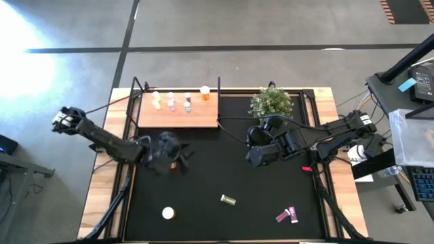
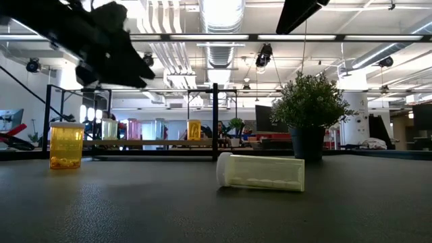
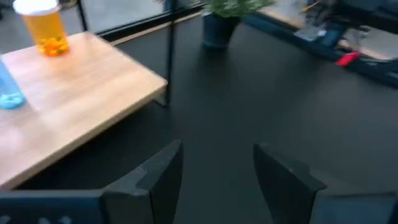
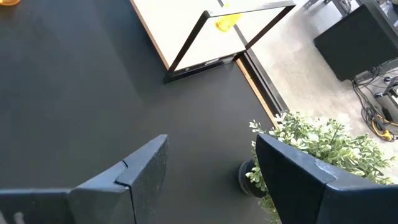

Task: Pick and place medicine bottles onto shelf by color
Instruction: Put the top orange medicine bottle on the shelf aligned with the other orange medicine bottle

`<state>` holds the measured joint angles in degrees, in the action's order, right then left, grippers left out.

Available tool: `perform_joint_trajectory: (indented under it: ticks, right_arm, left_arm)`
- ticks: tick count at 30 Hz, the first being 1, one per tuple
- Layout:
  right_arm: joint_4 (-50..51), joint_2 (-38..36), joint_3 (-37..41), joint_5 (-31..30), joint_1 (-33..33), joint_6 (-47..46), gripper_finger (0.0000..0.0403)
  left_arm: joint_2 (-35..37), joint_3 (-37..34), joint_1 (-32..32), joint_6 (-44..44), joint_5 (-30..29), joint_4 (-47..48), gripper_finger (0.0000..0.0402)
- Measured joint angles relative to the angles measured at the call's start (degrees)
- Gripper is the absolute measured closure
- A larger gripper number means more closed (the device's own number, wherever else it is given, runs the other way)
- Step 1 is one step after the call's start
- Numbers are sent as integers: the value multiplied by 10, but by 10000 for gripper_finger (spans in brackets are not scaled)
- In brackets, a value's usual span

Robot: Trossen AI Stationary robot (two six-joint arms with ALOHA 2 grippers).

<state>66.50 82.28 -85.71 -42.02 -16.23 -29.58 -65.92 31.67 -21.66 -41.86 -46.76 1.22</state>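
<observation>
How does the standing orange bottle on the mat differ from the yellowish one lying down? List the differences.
The orange bottle is deep amber; the yellowish bottle is pale. The orange bottle stands upright; the yellowish bottle lies on its side. The orange bottle sits farther back than the yellowish bottle. Both are translucent, hold pills, and rest on the black mat, off the shelf.

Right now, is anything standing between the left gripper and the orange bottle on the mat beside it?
Nothing visible. The left gripper, fingers open and empty, hovers over the mat right next to the orange bottle. The shelf lies farther back.
</observation>
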Motion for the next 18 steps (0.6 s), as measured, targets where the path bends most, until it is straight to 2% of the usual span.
perform_joint_trajectory:
  ticks: [3, 7, 13, 18]
  right_arm:
    - [0, 0, 0, 0, 0, 0, 168]
    - [0, 0, 0, 0, 0, 0, 168]
    - [-2, 0, 0, 0, 0, 0, 168]
    - [-12, 0, 0, 0, 0, 0, 168]
  left_arm:
    - [-12, 14, -55, -9, -23, 1, 223]
    - [-28, 37, -76, -27, -13, 85, 223]
    - [-37, 90, -72, -158, 81, 265, 210]
    - [-36, 125, -62, -237, 143, 367, 149]
